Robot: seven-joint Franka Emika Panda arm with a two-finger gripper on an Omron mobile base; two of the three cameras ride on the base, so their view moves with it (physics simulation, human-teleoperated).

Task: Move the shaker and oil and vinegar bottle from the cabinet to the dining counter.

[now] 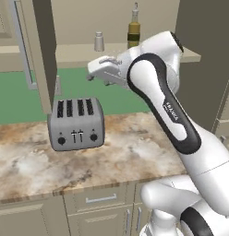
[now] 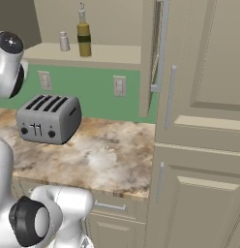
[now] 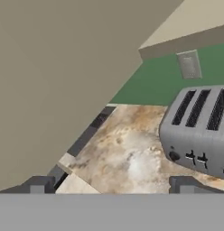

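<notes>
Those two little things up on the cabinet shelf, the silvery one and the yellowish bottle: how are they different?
The shaker is short, roughly half the height of the oil and vinegar bottle. The shaker is plain silver-grey with a rounded cap; the bottle is olive-yellow with a dark band, a narrow neck and a pale stopper. In the right base view the shaker stands left of the bottle. Both stand upright on the open cabinet's shelf, untouched.

Toaster [image 3: 199, 131] — right side cropped
</notes>
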